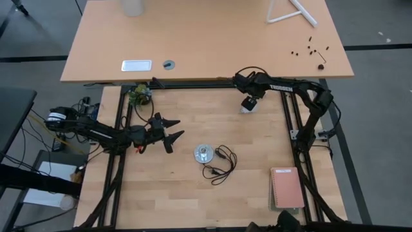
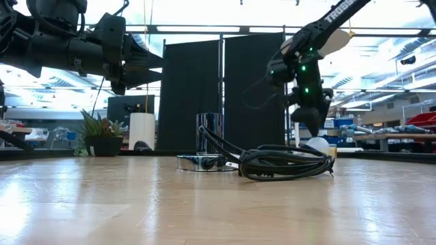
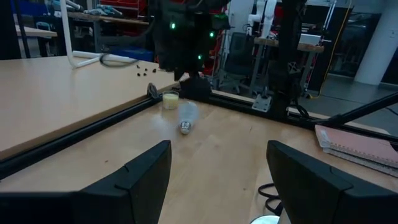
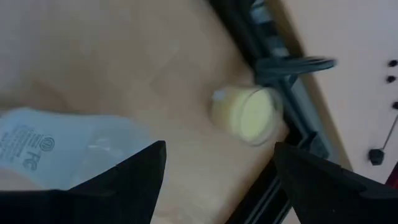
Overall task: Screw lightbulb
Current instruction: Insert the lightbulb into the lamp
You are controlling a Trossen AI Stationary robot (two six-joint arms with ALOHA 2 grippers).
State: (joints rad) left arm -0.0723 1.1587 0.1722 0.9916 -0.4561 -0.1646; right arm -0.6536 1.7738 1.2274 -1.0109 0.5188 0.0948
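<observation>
The white lightbulb [image 1: 247,107] lies on its side on the wooden table near the far frame rail, its silvery base toward the table's middle [image 3: 185,127]. My right gripper [image 1: 250,97] hovers open just above it. In the right wrist view the bulb [image 4: 62,149] lies off to one side of the open fingers [image 4: 217,149], not between them. The round silver socket [image 1: 203,153] with its black cord [image 1: 222,164] sits at the table's middle. My left gripper [image 1: 175,129] is open and empty, held above the table left of the socket and pointing toward the bulb.
A small yellowish cup-like thing [image 4: 245,113] stands beside the bulb against the black frame rail [image 1: 193,84]. A pink notebook [image 1: 286,188] lies at the near right. The coiled cord [image 2: 283,162] lies right of the socket.
</observation>
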